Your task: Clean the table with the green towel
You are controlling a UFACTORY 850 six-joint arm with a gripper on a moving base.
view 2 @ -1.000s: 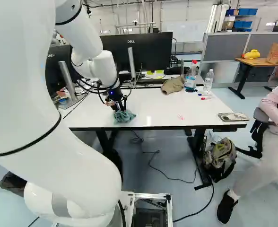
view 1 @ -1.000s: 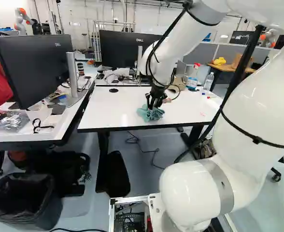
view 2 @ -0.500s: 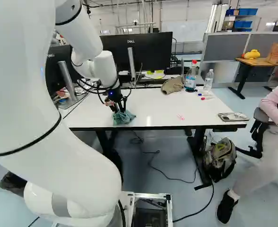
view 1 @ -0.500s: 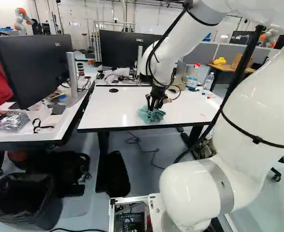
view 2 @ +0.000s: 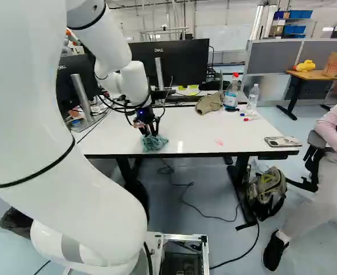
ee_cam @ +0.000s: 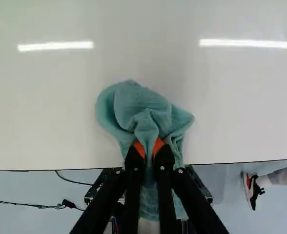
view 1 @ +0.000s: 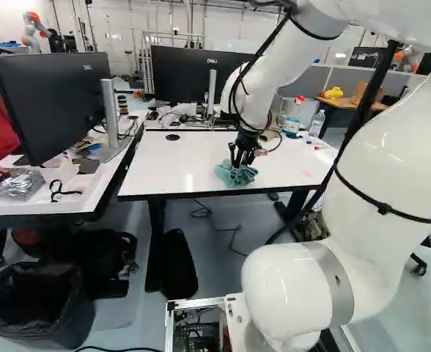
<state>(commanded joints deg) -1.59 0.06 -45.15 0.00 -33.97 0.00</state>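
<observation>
Claw (ee_cam: 149,146) fingers pinch a fold of the green towel (ee_cam: 133,105) between their orange pads, with the rest bunched loosely ahead of them. The towel sits against the white tabletop (view 2: 194,129), close to the near edge and left of a small reddish mark (view 2: 219,142). That mark looks like the main spot to clean, so the step in hand seems to be wiping across to it, with the job probably only part done.

To do this well, press just enough for the cloth to lie flat against the surface, with the towel between the hard fingertips and the top. Light, even strokes to the right, each overlapping the last, should serve; the mark likely needs several short passes over it. Part of the cloth could slip over the near edge, so a line slightly farther in would be safer.

Since the grip holds only a fold, a fast sweep or heavy drag might pull it loose or roll it into a ball. On the far side, strokes should stop short of the cap (view 2: 208,102), the spray bottle (view 2: 231,94) and the markers (view 2: 250,118); on the right, short of the phone (view 2: 282,141).
</observation>
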